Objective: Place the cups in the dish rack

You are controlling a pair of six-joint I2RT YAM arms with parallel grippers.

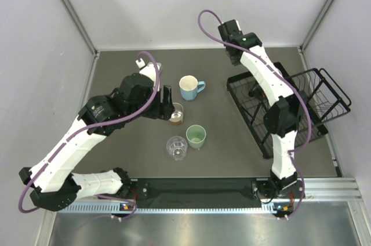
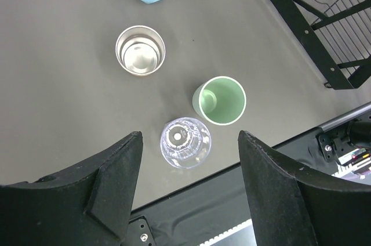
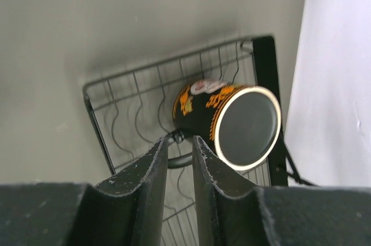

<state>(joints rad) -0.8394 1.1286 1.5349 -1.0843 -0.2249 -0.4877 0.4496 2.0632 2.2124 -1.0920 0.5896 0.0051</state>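
Now, you've got a dark grey worktop [image 1: 127, 66] boxed in by plain white walls [image 1: 174, 2], with the black wire dish rack [image 1: 246, 112] sitting on its right side. Four cups stand upright in a loose cluster left of the rack: the light blue mug [image 1: 189, 87] at the back, the amber glass [image 2: 140, 50] next, then the mint tumbler [image 2: 220, 101] and the clear ribbed cup [image 2: 185, 141] nearest your arm bases.

Your left fingers [image 2: 110, 182] are spread wide and holding nothing. They hover above the worktop close to the amber glass and touch no cup.

Over at the rack, your right fingers [image 3: 145, 188] are drawn almost together. The dark mug [image 3: 200, 112], patterned in orange, lies on its side on the rack's wires, mouth toward the wrist camera. Its handle sits beyond those fingers, and they are clear of it, holding nothing.
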